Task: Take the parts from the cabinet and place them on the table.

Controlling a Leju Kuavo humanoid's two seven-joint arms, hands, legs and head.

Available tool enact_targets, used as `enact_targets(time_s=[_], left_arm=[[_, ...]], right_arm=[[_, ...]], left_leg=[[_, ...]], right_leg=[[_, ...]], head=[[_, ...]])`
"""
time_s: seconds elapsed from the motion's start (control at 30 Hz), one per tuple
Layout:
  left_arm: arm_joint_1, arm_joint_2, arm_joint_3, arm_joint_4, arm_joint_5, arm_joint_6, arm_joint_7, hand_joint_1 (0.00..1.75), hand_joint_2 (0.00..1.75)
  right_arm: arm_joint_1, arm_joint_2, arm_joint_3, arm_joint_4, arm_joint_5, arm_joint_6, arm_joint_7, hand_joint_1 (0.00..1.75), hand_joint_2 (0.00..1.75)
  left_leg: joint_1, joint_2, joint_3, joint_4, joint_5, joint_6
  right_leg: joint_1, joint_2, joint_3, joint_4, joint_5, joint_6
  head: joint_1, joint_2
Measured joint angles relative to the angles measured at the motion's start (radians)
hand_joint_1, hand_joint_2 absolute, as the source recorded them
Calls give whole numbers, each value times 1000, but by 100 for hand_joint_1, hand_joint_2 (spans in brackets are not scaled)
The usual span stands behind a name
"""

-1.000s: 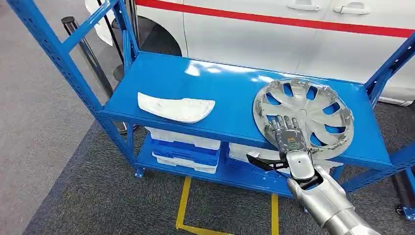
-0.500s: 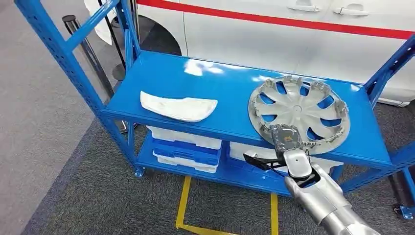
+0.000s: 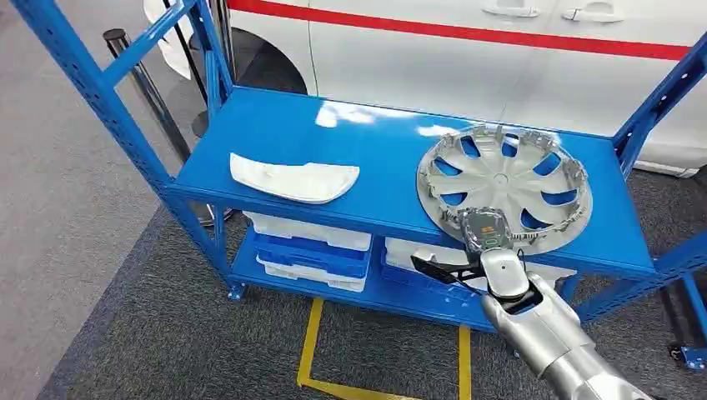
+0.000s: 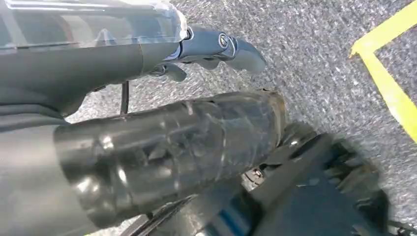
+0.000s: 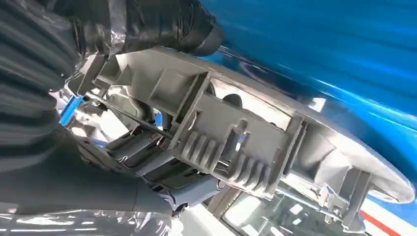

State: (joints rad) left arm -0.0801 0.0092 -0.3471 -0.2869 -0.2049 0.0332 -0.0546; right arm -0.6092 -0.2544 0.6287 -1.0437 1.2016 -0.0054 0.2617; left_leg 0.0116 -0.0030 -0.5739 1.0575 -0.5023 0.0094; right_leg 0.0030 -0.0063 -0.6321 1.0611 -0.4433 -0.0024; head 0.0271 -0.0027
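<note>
The hubcap point(image 3: 504, 187) lies on the top shelf point(image 3: 367, 158) of the blue rack point(image 3: 108, 100), toward the rack's right end, its ribbed inner side up and its near rim at the shelf's front edge. The right hand point(image 3: 485, 236) reaches up from below that edge and grips the hubcap's near rim; in the right wrist view the dark fingers point(image 5: 162, 24) are curled over the rim of the hubcap point(image 5: 236, 132) with the thumb under it, so the hand is holding the hubcap. A white panel point(image 3: 293, 178) lies flat on the same shelf, well apart from the hubcap, toward the rack's left end. Under the hubcap's shelf, the lower shelf carries white and blue trays point(image 3: 313, 250). Behind the rack stands a white car point(image 3: 467, 67) with a red stripe. Yellow tape point(image 3: 313, 342) marks the grey carpet in front of the rack. The left hand point(image 4: 216, 46) hangs over the carpet; whether its fingers are wide or narrow I cannot tell.
</note>
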Motion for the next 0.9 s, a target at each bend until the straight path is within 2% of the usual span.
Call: enact_targets(time_s=[0.1,0.13,0.17,0.2,0.27,0.3,0.33,0.37,0.4,0.43,0.47,0.5,0.53,0.57,0.6,0.63,0.67,0.7,0.73,0.8,0.83,0.87,0.9], left_arm=[[5,0,0,0,-6,0,-6,0,0],[4,0,1,0,-7,0,-7,0,0],[4,0,1,0,-8,0,-8,0,0],[3,0,1,0,-8,2,-11,0,0],[3,0,1,0,-11,9,-16,0,0],[4,0,1,0,-15,12,-20,0,0],[6,0,1,0,-18,14,-25,0,0],[8,0,1,0,-19,17,-33,0,0],[10,0,1,0,-20,19,-39,0,0],[11,0,1,0,-20,21,-45,0,0],[11,0,1,0,-20,23,-47,0,0],[11,0,1,0,-20,26,-49,0,0],[11,0,2,0,-20,27,-50,0,0],[12,0,1,0,-20,27,-50,0,0],[13,0,1,0,-20,30,-55,0,175],[13,0,1,0,-21,31,-60,0,175],[13,0,1,0,-22,33,-65,0,175],[13,0,1,0,-26,35,-68,0,175],[13,0,1,0,-26,36,-69,0,175],[14,0,1,0,-29,36,-71,0,175],[15,0,1,0,-30,36,-72,0,175],[15,0,1,0,-31,36,-72,0,175],[15,0,0,0,-31,36,-74,0,175]], right_arm=[[8,2,-5,-2,-53,-75,-37,173,175],[18,2,-12,-8,-83,-105,-60,175,175],[34,2,-24,-23,-127,-137,-93,173,175],[47,3,-40,-41,-184,-168,-132,171,175],[83,14,-78,-92,-307,-216,-210,173,175],[107,19,-97,-122,-363,-231,-244,175,175],[130,24,-115,-150,-422,-239,-279,175,175],[151,31,-136,-183,-490,-243,-317,175,175],[168,38,-157,-215,-545,-244,-346,175,175],[179,42,-173,-241,-575,-246,-361,175,175],[186,46,-187,-267,-590,-246,-369,175,175],[191,49,-197,-285,-598,-248,-373,175,175],[195,52,-203,-298,-600,-249,-375,175,175],[202,54,-209,-311,-608,-249,-380,173,175],[209,56,-211,-323,-627,-250,-392,175,175],[215,57,-216,-333,-648,-249,-405,175,175],[225,61,-225,-352,-681,-248,-416,175,175],[231,63,-236,-368,-708,-243,-427,175,175],[235,66,-249,-383,-737,-233,-433,175,175],[250,73,-261,-404,-775,-217,-434,175,175],[260,76,-268,-414,-789,-214,-434,175,175],[267,80,-277,-421,-806,-208,-432,175,175],[272,85,-284,-426,-833,-198,-432,175,175]], left_leg=[[-4,-1,-6,2,7,15],[2,1,-4,-7,14,24],[5,2,-1,-11,18,30],[5,3,-2,-13,20,34],[5,5,-4,-14,20,35],[5,5,-4,-14,20,35],[5,4,-4,-13,19,35],[5,2,-3,-13,18,35],[5,-1,0,-13,16,33],[6,-2,3,-13,14,29],[6,-2,5,-14,11,26],[0,-3,3,-15,10,21],[2,-3,1,-16,10,15],[2,-3,1,-18,12,10],[5,-3,4,-24,11,4],[5,-3,8,-28,11,-3],[6,-1,4,-20,0,-8],[6,0,-3,8,-20,-9],[6,-1,-32,70,-57,-8],[5,-1,-107,224,-122,-10],[5,-1,-133,271,-130,-11],[5,0,-136,271,-113,-12],[5,0,-119,229,-78,-11]], right_leg=[[-3,2,-1,-6,9,15],[-3,4,-2,-3,8,17],[-7,6,-8,9,-6,23],[-7,6,-27,51,-40,29],[-13,6,-95,201,-113,39],[-15,6,-123,263,-132,42],[-18,5,-133,283,-127,44],[-21,5,-121,257,-100,44],[-23,5,-89,191,-59,42],[-24,5,-45,99,-12,39],[-23,5,-9,16,15,34],[-14,6,4,3,-1,31],[-11,6,6,-13,-3,24],[-9,5,5,-12,-2,22],[-7,6,5,-12,-5,17],[-7,7,7,-18,-3,12],[-20,5,18,-32,3,2],[-14,5,23,-39,4,-2],[-13,3,24,-38,3,-13],[-8,4,24,-37,0,-18],[-6,5,24,-36,-1,-19],[-5,7,25,-35,-2,-19],[-5,9,25,-32,-3,-20]], head=[[1,0],[1,0],[2,0],[3,0],[2,0],[2,0],[2,0],[2,0],[2,0],[2,0],[2,0],[2,0],[2,0],[1,0],[2,0],[2,0],[0,0],[1,0],[0,0],[1,0],[0,0],[1,0],[0,0]])
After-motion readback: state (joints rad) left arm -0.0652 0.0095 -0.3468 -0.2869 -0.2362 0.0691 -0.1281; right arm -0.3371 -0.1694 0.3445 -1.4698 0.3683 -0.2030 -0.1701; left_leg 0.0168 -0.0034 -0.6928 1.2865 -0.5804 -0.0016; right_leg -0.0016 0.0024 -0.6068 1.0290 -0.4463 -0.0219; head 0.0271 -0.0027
